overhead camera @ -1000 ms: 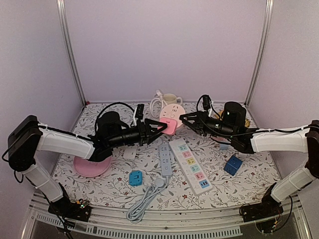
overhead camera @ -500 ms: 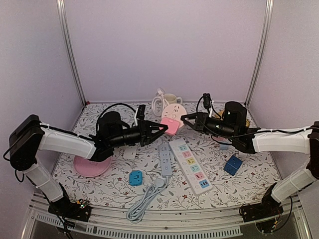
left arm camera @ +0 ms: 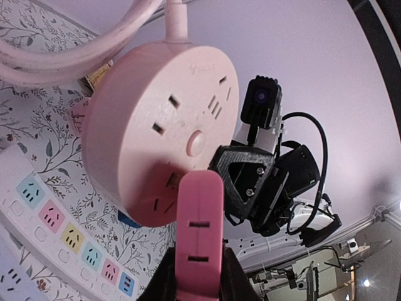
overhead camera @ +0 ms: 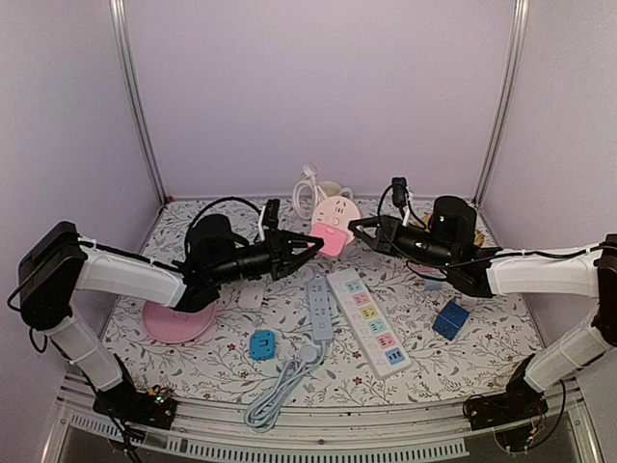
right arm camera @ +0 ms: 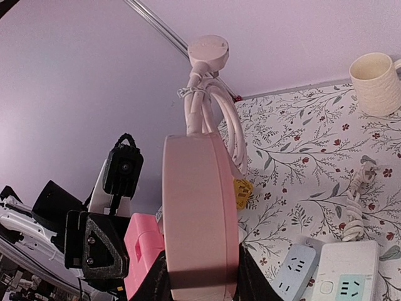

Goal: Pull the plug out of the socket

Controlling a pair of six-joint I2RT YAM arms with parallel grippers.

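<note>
Left wrist: pincer point(left arm camera: 198, 279) tight on plug point(left arm camera: 199, 210)

White arm links point(overhead camera: 125, 278), black joints point(overhead camera: 210, 237), black cables point(overhead camera: 228, 203)

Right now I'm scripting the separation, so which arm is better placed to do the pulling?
Left, probably. The left fingers clamp the pink rectangular plug, the small free piece, with open space behind. The right fingers grip the round pink plastic socket, tethered by its white coiled cord, so it better anchors.
</note>
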